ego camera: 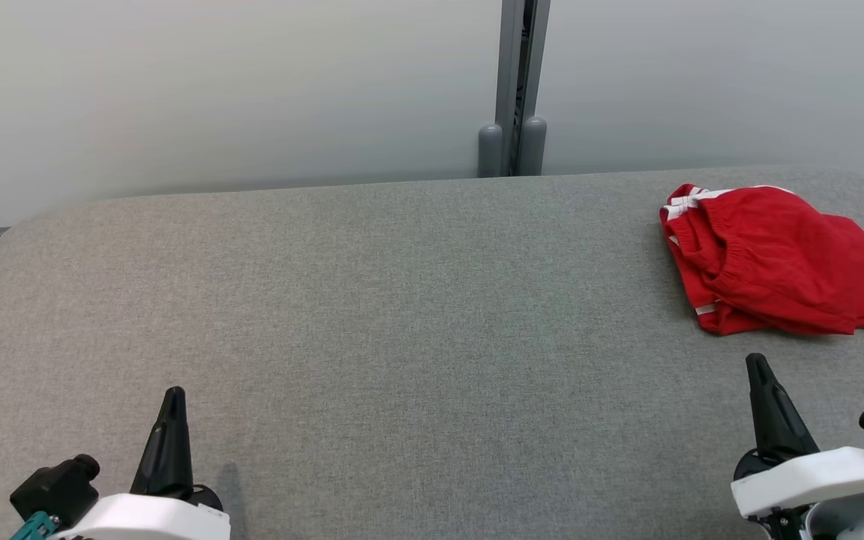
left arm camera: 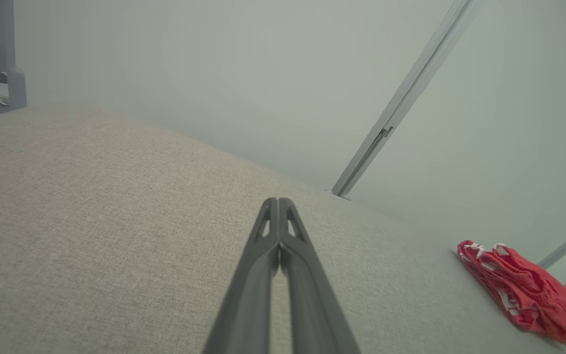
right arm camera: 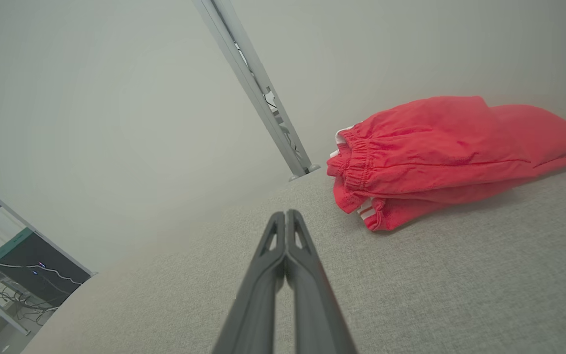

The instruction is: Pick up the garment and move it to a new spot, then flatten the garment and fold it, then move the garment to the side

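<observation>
Grey fabric table, red garment at its right, left hand and right hand clenched empty

Bright, even light; wrist views hazy and edge-warped.

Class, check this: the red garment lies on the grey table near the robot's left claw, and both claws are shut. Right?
Wrong side: the garment lies near the right claw, far from the left claw, as the head view shows. It is on the grey table, and both claws are shut.
</observation>
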You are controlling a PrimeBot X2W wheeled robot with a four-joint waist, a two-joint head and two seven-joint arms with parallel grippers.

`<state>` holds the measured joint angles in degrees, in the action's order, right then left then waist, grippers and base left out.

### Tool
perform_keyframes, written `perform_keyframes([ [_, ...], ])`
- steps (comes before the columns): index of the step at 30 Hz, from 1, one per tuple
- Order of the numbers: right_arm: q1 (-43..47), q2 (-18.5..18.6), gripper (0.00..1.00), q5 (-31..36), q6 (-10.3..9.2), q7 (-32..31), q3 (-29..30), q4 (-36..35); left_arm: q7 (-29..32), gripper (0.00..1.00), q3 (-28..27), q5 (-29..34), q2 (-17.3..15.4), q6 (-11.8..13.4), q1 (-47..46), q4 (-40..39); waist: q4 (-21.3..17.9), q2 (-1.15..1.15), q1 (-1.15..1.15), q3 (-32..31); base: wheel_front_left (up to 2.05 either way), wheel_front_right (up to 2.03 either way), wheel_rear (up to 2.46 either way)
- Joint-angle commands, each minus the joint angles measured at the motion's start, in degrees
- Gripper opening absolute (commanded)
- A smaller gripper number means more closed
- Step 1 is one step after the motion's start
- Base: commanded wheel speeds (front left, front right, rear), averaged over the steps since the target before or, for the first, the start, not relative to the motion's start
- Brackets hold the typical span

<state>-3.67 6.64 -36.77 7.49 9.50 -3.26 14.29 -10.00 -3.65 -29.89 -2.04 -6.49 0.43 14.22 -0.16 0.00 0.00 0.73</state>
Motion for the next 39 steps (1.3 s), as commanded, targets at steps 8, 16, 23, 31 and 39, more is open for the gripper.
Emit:
perform_keyframes([
  [8, -2.7, -0.1, 0.0, -7.3, 0.0, -2.2, 1.8, 0.2, 1.9, 0.0, -0.5, -8.2, -0.5, -0.2, -3.1, 0.1, 0.0, 0.0, 0.0, 0.0, 0.0, 0.0, 0.0],
  [16, -3.5, -0.5, 0.0, -13.1, 0.0, -4.1, 3.0, 0.9, 3.5, 0.0, -0.7, -14.7, -0.6, -0.3, -4.3, 0.7, 0.0, 0.0, 0.0, 0.0, 0.0, 0.0, 0.0],
  [23, -4.1, -0.9, 0.0, -17.7, 0.0, -5.6, 4.0, 1.5, 4.8, 0.0, -0.9, -20.0, -0.6, -0.4, -5.3, 1.2, 0.0, 0.0, 0.0, -0.1, 0.0, 0.0, 0.0],
  [31, -4.8, -1.2, 0.0, -22.1, 0.0, -7.0, 4.9, 2.0, 6.0, 0.0, -1.1, -24.9, -0.7, -0.5, -6.1, 1.7, 0.0, 0.0, 0.0, -0.1, 0.0, 0.0, 0.0],
  [39, -5.4, -1.5, 0.0, -26.7, 0.01, -8.5, 5.9, 2.6, 7.3, 0.0, -1.3, -30.2, -0.7, -0.6, -7.0, 2.2, 0.1, 0.0, 0.0, -0.1, 0.0, 0.0, 0.0],
])
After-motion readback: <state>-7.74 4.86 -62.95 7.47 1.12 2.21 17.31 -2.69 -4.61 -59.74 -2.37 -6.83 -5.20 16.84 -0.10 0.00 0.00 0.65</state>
